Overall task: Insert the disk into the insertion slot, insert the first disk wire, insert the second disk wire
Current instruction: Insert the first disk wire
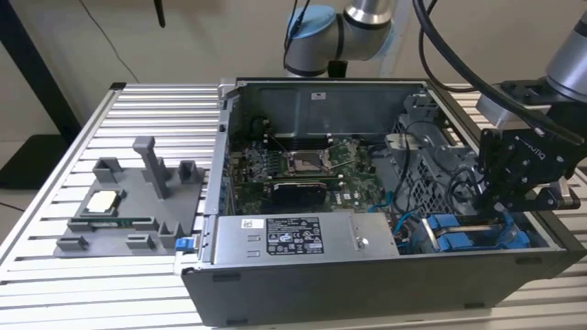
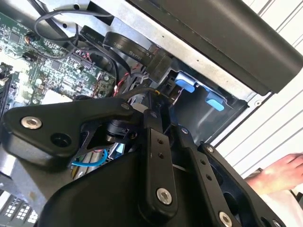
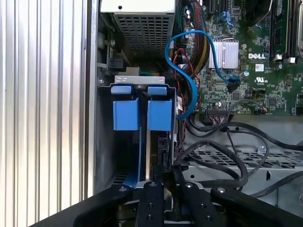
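While the gripper (image 2: 161,113) hangs over the insertion slot (image 3: 140,80) at the computer case (image 1: 367,292) corner, grip state: can't tell
disk (image 3: 161,146) sits in that slot; blue cable (image 3: 189,90) loops just beside it, likely snag or skewed plug

We see soft, even light from above in the exterior view. The slatted table (image 1: 55,275) glares pale and the computer case (image 1: 367,289) is dim inside. In the first wrist view, the drive bay (image 3: 137,156) ahead of the jaws sinks into shadow. In the second wrist view, the gripper (image 2: 161,118) is dark and soft near the lens, and a person's hand (image 2: 279,172) behind the jaws is blurred and overexposed.
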Controlling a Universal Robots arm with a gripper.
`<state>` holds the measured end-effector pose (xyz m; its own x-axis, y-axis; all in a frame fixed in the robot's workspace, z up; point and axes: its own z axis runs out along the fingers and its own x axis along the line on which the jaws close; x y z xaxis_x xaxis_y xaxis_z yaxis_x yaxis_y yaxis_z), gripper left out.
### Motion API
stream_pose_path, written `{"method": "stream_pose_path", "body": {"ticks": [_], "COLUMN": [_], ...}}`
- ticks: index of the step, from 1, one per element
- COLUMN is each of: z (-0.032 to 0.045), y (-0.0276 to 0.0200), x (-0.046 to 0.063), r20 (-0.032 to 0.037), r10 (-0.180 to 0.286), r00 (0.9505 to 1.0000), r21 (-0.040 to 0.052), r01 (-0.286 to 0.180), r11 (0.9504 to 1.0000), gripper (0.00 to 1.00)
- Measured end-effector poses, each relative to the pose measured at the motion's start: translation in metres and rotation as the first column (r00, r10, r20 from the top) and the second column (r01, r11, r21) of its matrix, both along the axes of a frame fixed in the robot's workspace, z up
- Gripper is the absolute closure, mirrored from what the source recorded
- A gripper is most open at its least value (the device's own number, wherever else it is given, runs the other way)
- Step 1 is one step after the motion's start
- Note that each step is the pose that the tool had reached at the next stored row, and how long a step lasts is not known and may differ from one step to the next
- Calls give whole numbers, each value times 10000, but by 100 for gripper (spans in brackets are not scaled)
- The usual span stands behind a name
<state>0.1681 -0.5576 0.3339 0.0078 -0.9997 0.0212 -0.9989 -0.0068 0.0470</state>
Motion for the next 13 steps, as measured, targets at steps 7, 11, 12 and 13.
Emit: {"method": "stream_pose_path", "body": {"ticks": [7,11,12,13], "z": [23,37,37,38], "y": [-3,-26,-36,-45], "x": [3,6,7,8], "r20": [-62,-129,-135,-136], "r10": [1,-1,-1,-1], "r00": [10000,9999,9999,9999], "r21": [3,0,0,0], "r01": [-1,1,1,1], "r11": [10000,10000,10000,10000], "gripper": [81,81,81,81]}}
